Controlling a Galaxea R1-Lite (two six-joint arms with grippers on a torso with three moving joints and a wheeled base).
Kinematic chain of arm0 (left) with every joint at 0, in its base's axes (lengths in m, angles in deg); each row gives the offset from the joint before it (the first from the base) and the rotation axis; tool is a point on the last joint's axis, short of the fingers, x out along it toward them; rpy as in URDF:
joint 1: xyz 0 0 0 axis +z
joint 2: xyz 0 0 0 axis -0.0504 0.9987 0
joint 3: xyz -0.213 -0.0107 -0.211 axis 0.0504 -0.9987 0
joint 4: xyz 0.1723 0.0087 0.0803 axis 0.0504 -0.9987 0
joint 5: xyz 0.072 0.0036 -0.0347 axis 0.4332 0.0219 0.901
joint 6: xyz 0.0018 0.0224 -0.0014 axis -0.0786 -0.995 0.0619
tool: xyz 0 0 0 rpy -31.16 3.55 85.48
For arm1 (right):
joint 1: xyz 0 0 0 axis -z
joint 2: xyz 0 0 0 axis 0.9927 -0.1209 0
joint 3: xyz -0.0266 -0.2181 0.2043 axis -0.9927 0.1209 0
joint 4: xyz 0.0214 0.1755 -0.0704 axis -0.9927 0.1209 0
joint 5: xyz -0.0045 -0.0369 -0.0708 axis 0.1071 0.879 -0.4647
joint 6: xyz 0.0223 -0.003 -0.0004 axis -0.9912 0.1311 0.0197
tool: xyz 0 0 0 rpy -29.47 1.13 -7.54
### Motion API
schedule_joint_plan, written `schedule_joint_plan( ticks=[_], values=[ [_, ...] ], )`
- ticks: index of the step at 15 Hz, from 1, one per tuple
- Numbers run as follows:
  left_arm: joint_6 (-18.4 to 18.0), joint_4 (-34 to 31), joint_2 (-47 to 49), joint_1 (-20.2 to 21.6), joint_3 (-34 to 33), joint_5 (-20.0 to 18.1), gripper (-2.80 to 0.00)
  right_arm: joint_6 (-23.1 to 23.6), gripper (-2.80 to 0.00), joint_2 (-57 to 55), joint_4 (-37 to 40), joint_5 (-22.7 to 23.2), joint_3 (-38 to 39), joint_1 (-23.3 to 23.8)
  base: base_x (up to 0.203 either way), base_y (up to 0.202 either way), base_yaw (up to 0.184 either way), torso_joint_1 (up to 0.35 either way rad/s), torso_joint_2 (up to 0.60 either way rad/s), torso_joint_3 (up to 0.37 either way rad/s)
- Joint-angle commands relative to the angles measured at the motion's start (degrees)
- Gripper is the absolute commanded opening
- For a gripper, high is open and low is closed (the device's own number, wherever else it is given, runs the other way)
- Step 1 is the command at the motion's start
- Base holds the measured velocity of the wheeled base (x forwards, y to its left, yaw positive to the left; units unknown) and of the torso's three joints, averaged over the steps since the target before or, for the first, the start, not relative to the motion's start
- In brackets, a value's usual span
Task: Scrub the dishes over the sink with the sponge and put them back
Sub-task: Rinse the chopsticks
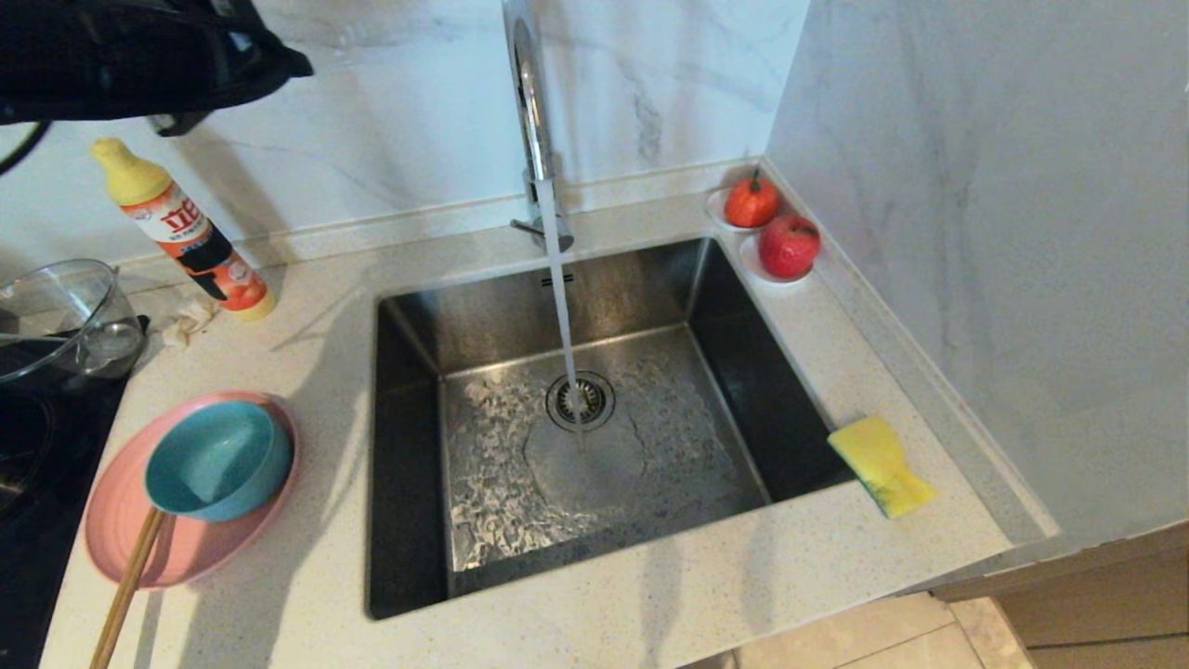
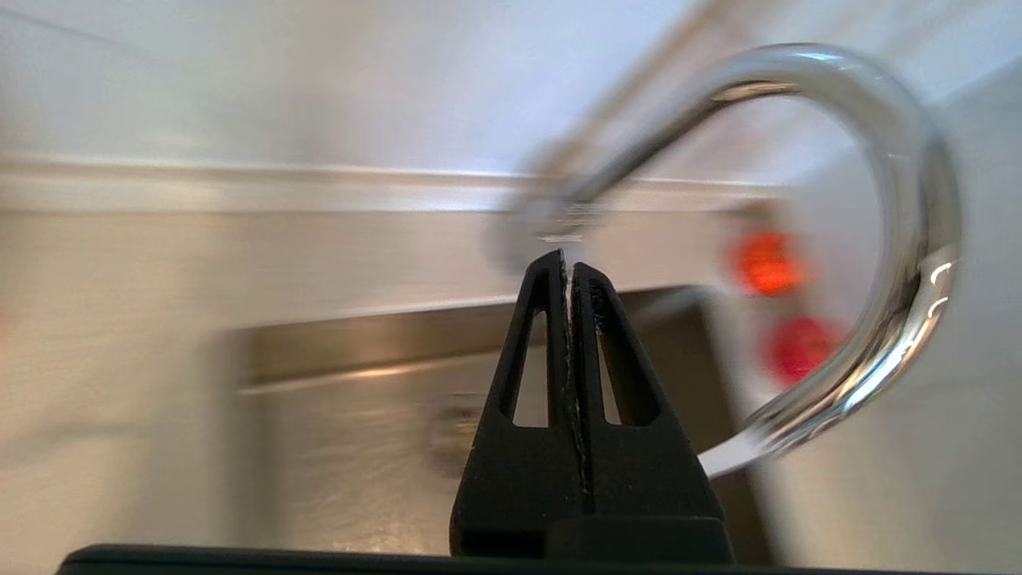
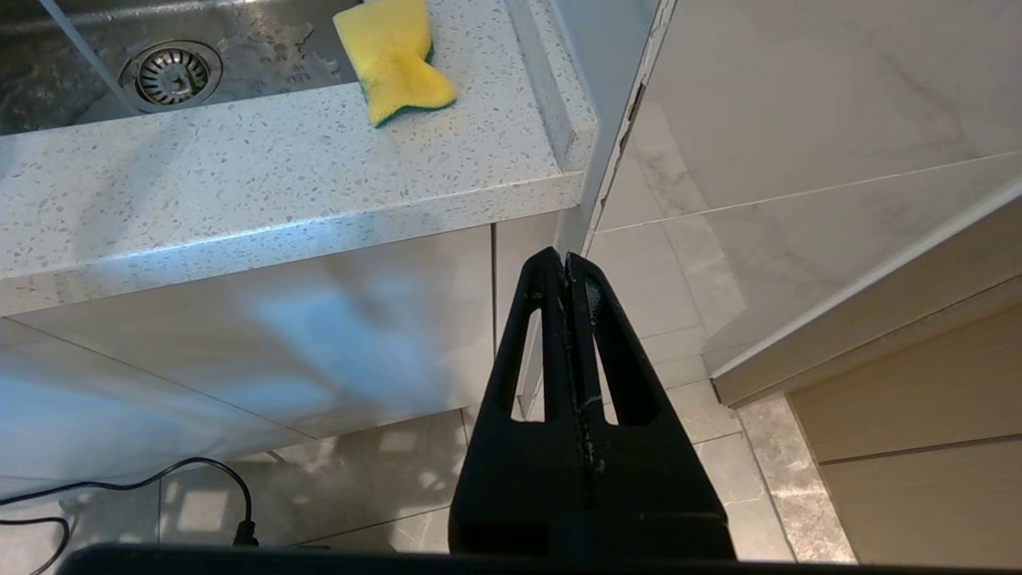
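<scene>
The plate (image 1: 121,548), with the bowl (image 1: 218,460) resting in it, sits on the table (image 1: 307,372) left of the sink (image 1: 576,418); the sponge (image 1: 881,465) lies at the sink's right rim. Water runs from the faucet (image 1: 534,111). The left hand (image 2: 568,267) hangs closed and empty above the table left of the sink; the right hand (image 3: 565,259), also closed and empty, is parked below the table edge. Next, probably: open wide, mind the chopsticks (image 1: 125,585), and grip one dish firmly.

This is a home kitchen — a speckled stone countertop (image 1: 307,595) holds a square steel sink (image 1: 567,418) with a tall chrome faucet (image 1: 531,111) running water. Marble-look wall panels (image 1: 975,186) back it. A dish-soap bottle (image 1: 181,228), a glass bowl (image 1: 60,321) on a black cooktop (image 1: 28,465), stacked dishes and a sponge (image 1: 880,465) lie around — tiled floor (image 3: 663,319) below.
</scene>
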State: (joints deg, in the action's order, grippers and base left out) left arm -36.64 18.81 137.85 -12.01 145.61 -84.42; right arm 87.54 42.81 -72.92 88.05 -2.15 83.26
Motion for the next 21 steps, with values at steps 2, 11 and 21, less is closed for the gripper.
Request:
schedule_joint_plan(
  ticks=[2,11,21],
  values=[
    [-7.9,-0.89,-20.87,-0.44,-14.07,6.19,-2.8,-0.02,-2.8,-0.07,-0.05,-0.02,0.0,-0.03,0.0,0.0,0.0,0.0,0.0,0.0],
    [-20.01,-20.56,-60.44,-0.07,-36.69,19.11,-2.8,-0.02,-2.8,-0.07,-0.05,-0.02,0.0,-0.03,0.0,0.0,0.0,0.0,0.0,0.0],
    [-16.91,-37.32,-67.33,3.34,-49.44,34.61,-2.8,-0.02,-2.8,-0.07,-0.05,-0.1,0.0,-0.03,0.0,0.0,0.0,0.0,0.0,0.0]
  ],
)
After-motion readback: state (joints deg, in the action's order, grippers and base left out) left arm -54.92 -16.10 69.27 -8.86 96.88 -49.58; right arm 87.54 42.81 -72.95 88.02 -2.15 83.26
